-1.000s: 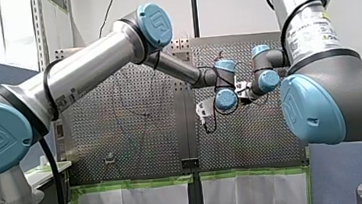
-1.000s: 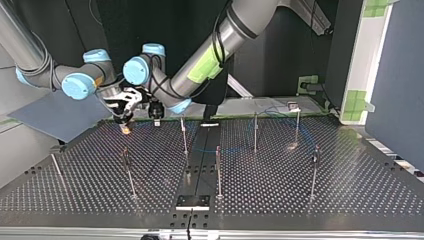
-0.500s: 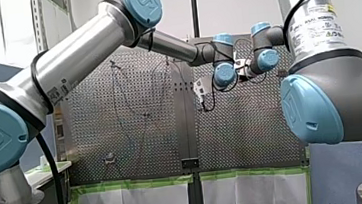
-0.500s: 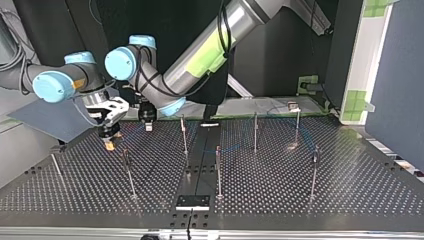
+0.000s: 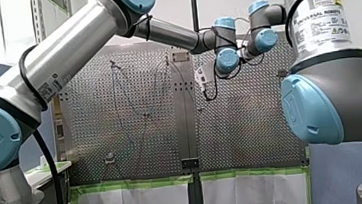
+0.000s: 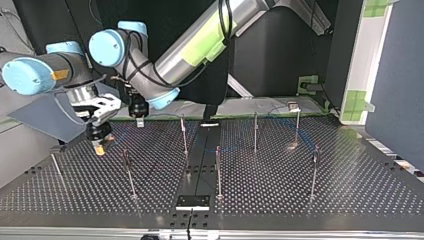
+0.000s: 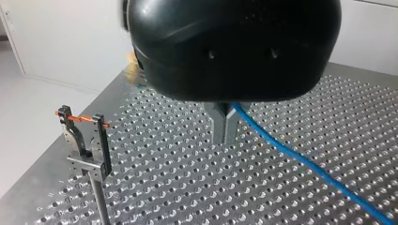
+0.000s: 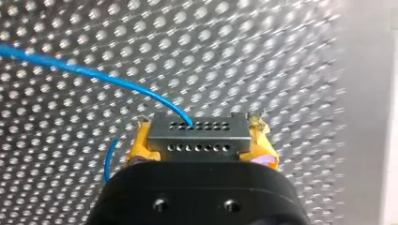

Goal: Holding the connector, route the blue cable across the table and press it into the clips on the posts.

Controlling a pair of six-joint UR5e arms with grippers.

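Grey metal connector [image 8: 197, 138] with rows of small holes is clamped in the right jaws, held narrow between yellow pads [image 8: 263, 140]. It is held high over the perforated metal counter [image 6: 300, 200], at the top view's left. Thin blue cable [image 8: 94, 72] is seen leaving the connector's face and curving away over the counter.

Left jaws are closed narrow, metal fingers [image 7: 220, 126] together. The cable comes out at them and is apparently pinched, but the contact is partly hidden by the black housing. In the top view the left jaws are placed just beside the right ones, on the side toward the counter's middle.

Cable's long axis is laid from the connector toward the top view's right, where faint blue is made out among the thin metal posts [image 6: 255, 132]. A grey clip on a post [image 7: 87, 140] is seen near the left jaws, on the side away from the cable and not touching it.

Judged: the connector end must be carried past a clip before pressing; the right arm is nearer.
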